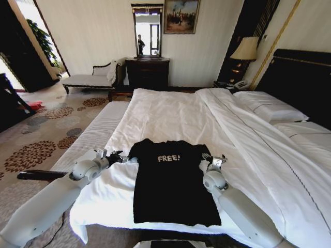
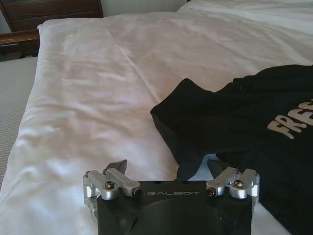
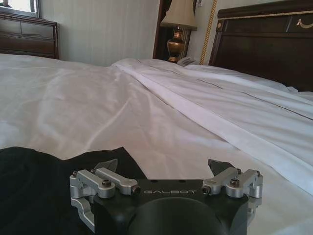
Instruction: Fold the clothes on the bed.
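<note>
The clothes are one black T-shirt (image 1: 170,181) with white "FREE!" lettering, spread flat and face up near the foot of the bed (image 1: 170,111). My left gripper (image 1: 118,156) sits low over the white sheet at the shirt's left sleeve. In the left wrist view that gripper (image 2: 168,169) is open, with the sleeve edge of the shirt (image 2: 234,127) lying between its fingers. My right gripper (image 1: 214,160) rests at the right sleeve. It is open too (image 3: 164,166), and the black cloth (image 3: 39,186) reaches one finger (image 3: 107,166).
A folded-back white duvet (image 1: 269,139) and pillows (image 1: 269,106) lie to the right under the dark headboard (image 1: 305,82). A pale bench (image 1: 95,134) stands along the bed's left side. A chaise lounge (image 1: 93,77), dresser (image 1: 148,72) and lamp (image 1: 245,49) stand by the far wall.
</note>
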Available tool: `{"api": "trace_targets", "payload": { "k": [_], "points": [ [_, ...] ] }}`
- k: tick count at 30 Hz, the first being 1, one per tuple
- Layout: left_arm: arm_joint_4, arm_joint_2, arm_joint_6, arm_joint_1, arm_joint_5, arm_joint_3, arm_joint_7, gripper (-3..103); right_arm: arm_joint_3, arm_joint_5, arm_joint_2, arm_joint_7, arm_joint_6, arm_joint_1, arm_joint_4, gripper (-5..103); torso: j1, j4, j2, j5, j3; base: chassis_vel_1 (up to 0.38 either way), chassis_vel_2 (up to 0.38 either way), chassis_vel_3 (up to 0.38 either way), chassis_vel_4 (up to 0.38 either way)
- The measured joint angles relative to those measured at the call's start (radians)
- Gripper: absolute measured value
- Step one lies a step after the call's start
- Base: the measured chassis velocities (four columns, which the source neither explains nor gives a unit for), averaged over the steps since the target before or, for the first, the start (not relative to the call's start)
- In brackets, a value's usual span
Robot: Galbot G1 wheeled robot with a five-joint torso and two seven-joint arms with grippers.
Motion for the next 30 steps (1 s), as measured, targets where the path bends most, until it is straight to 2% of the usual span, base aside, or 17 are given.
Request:
{"api": "trace_targets", "payload": {
  "k": [1, 5, 7, 10, 12, 15, 18, 20, 23, 24, 26, 29, 30],
  "points": [
    [0.01, -0.009, -0.004, 0.001, 0.009, 0.008, 0.0, 99, 0.0, 0.0, 0.0, 0.0, 0.0, 0.0, -0.002, 100, 0.0, -0.0001, 0.0, 0.0, 0.0, 0.0, 0.0, 0.0, 0.0],
    [0.029, -0.03, -0.005, -0.006, 0.013, 0.02, -0.012, 102, 0.0, -0.002, 0.0, 0.0, 0.001, -0.001, -0.002, 100, 0.0, -0.0004, 0.0, 0.0001, 0.0, 0.0, 0.0, 0.0, 0.0],
    [0.035, -0.037, -0.006, -0.009, 0.012, 0.021, -0.018, 98, -0.001, -0.003, 0.001, -0.001, 0.001, -0.001, -0.003, 100, 0.0, -0.0005, 0.0, 0.0002, 0.0, 0.0, 0.0, 0.0, 0.0],
    [0.055, -0.057, -0.007, -0.012, 0.009, 0.022, -0.037, 82, -0.006, -0.004, 0.0, -0.001, 0.001, 0.0, -0.004, 100, 0.0, -0.0001, 0.0, 0.0002, 0.0, 0.0, 0.0, 0.0, 0.0],
    [0.057, -0.061, -0.008, -0.011, 0.007, 0.022, -0.039, 82, -0.007, -0.004, 0.0, -0.001, 0.001, 0.001, -0.005, 100, 0.0, -0.0002, 0.0, 0.0002, 0.0, 0.0, 0.0, 0.0, 0.0],
    [0.062, -0.074, -0.014, -0.007, 0.002, 0.02, -0.046, 66, -0.011, -0.004, -0.001, 0.0, 0.001, 0.006, -0.007, 100, 0.0, -0.0002, 0.0, 0.0002, 0.0, 0.0, 0.0, 0.0, 0.0],
    [0.066, -0.083, -0.018, -0.007, 0.0, 0.02, -0.05, 60, -0.014, -0.004, -0.001, 0.0, 0.001, 0.009, -0.008, 100, 0.0, -0.0002, 0.0, 0.0002, 0.0, 0.0, 0.0, 0.0, 0.0],
    [0.07, -0.096, -0.02, -0.01, -0.007, 0.02, -0.055, 48, -0.018, -0.004, -0.001, 0.001, 0.001, 0.011, -0.008, 100, 0.0, -0.0003, 0.0, 0.0001, 0.0, 0.0, 0.0, 0.0, 0.0],
    [0.074, -0.103, -0.02, -0.013, -0.008, 0.02, -0.056, 43, -0.02, -0.004, -0.001, 0.001, 0.001, 0.011, -0.009, 100, 0.0, -0.0003, 0.0, 0.0002, 0.0, 0.0, 0.0, 0.0, 0.0],
    [0.077, -0.106, -0.02, -0.014, -0.008, 0.021, -0.056, 32, -0.02, -0.004, -0.001, 0.001, 0.001, 0.011, -0.009, 100, 0.0, -0.0003, 0.0, 0.0002, 0.0, 0.0, 0.0, 0.0, 0.0],
    [0.08, -0.108, -0.02, -0.014, -0.007, 0.022, -0.056, 32, -0.02, -0.004, -0.001, 0.002, 0.001, 0.011, -0.01, 100, 0.0, -0.0003, 0.0, 0.0002, 0.0, 0.0, 0.0, 0.0, 0.0],
    [0.084, -0.11, -0.024, -0.015, -0.005, 0.021, -0.057, 16, -0.02, -0.004, -0.001, 0.002, 0.001, 0.011, -0.014, 100, 0.0, -0.0002, 0.0, 0.0001, 0.0, 0.0, 0.0, 0.0, 0.0],
    [0.084, -0.11, -0.024, -0.015, -0.005, 0.021, -0.057, 16, -0.02, -0.004, -0.001, 0.002, 0.001, 0.011, -0.014, 100, 0.0, -0.0002, 0.0, 0.0001, 0.0, 0.0, 0.0, 0.0, 0.0]
  ]
}}
